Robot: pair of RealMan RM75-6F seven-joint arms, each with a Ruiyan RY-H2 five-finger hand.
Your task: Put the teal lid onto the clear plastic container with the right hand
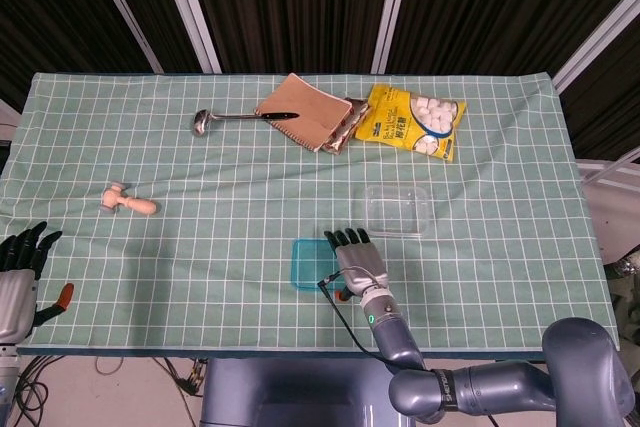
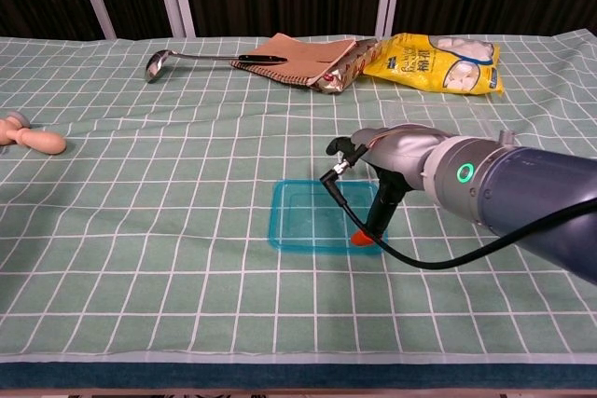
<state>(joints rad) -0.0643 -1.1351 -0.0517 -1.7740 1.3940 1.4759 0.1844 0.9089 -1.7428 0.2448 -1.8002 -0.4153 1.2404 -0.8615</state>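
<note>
The right hand (image 1: 356,259) hangs over the right half of the flat teal rectangular plastic lid (image 2: 312,215), fingers spread apart and gripping nothing; in the chest view its orange-tipped thumb (image 2: 362,238) points down at the lid's right edge, though whether it touches cannot be told. The lid lies flat on the green checked cloth of the worktop (image 1: 200,247). The clear plastic rectangular container (image 1: 397,210) sits apart from the lid, at about 1 o'clock from the hand. The left hand (image 1: 18,272) rests at the worktop's near left corner, at 9 o'clock, fingers apart and holding nothing.
</note>
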